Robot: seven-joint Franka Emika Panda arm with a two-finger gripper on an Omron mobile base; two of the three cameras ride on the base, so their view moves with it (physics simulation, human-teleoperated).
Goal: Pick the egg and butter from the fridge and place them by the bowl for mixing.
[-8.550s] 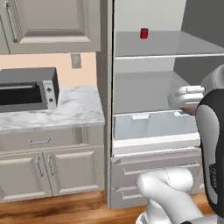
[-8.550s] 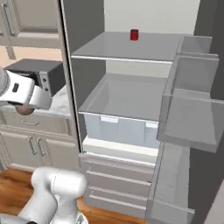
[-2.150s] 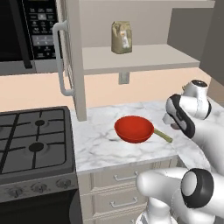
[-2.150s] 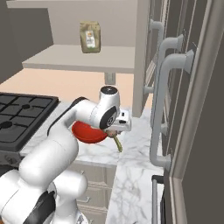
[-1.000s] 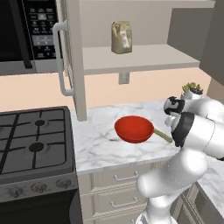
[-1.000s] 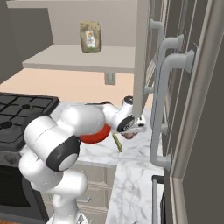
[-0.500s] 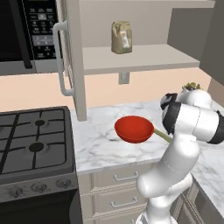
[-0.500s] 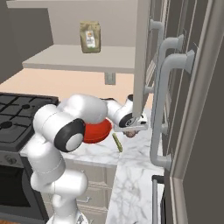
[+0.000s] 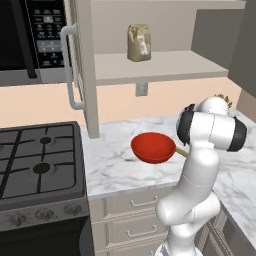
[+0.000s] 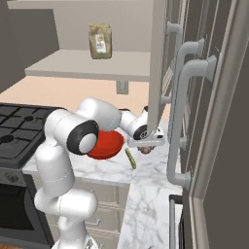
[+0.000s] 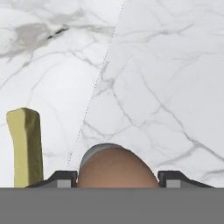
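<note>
gripper (image 11: 117,176): closed around the egg (image 11: 117,167), one dark tip at each side of the shell; in the right base view the gripper (image 10: 146,144) hangs low over the counter with the egg (image 10: 145,149) showing under it.
egg: tan-brown, held over bare marble; whether it touches the stone, I cannot tell.
butter: the olive-yellow stick (image 11: 26,146) lies on the counter just beside the egg; in the right base view the butter (image 10: 130,158) lies near the bowl's rim.
bowl: glossy red bowl (image 9: 153,147), sitting on the marble next to the arm; also seen behind the forearm (image 10: 106,145).
counter: white veined marble (image 11: 166,78), flat and hard.
step in hand: judged to be setting the egg down by the bowl, with the butter already placed.
how to do it well: lower until the shell rests on the stone before parting the fingers; open slowly and evenly, so neither tip nudges it.
risk: an egg rolls; a release from any height may crack it or send it toward the counter edge.
after release: lift straight up, clear of the butter.
</note>
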